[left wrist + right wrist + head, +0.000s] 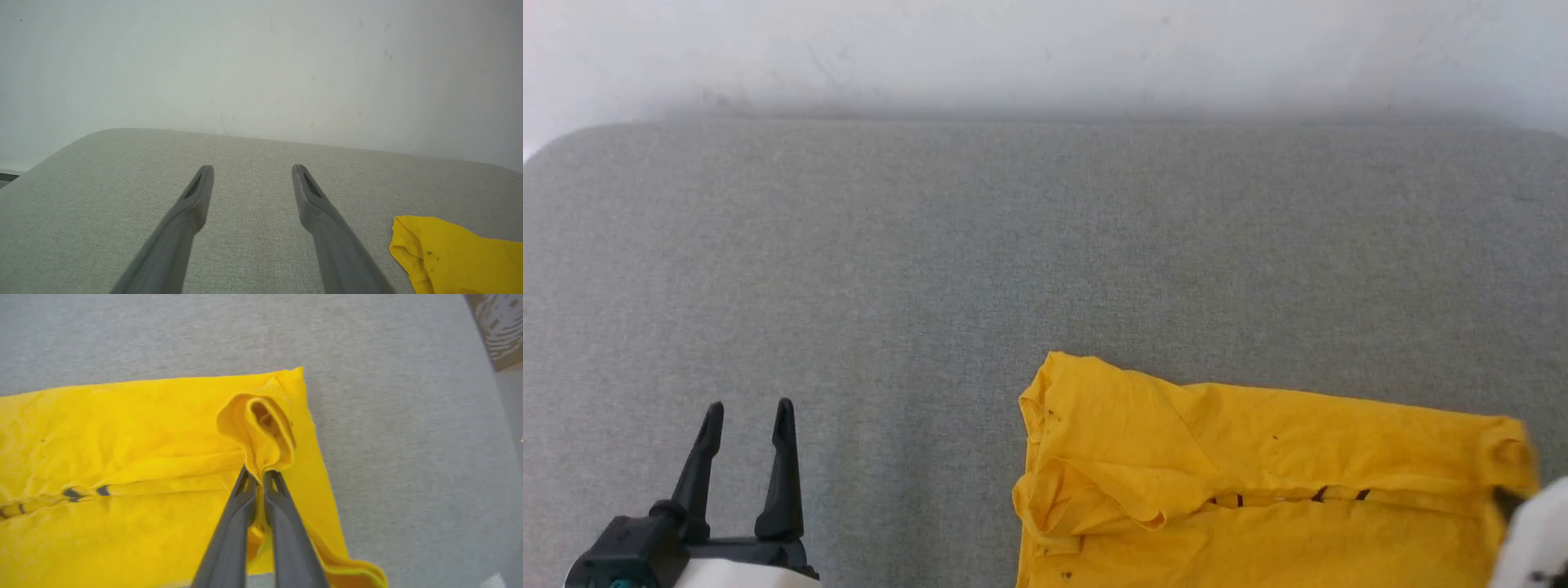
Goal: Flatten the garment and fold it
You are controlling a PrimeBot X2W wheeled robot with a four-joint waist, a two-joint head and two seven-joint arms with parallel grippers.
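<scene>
- A grey cloth table (pixel 931 245) with round corners.
- A white wall (pixel 1045 49) stands right behind it, with small dark marks.
- The light is soft.

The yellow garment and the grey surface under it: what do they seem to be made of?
The garment: probably thin, soft knit cloth, matte; it bunches into soft folds where the right gripper pinches it. The grey surface: apparently woven fabric, matte, with a fine flecked weave.

Garment (pixel 1258 445) lower part cut off by bottom edge.
</scene>
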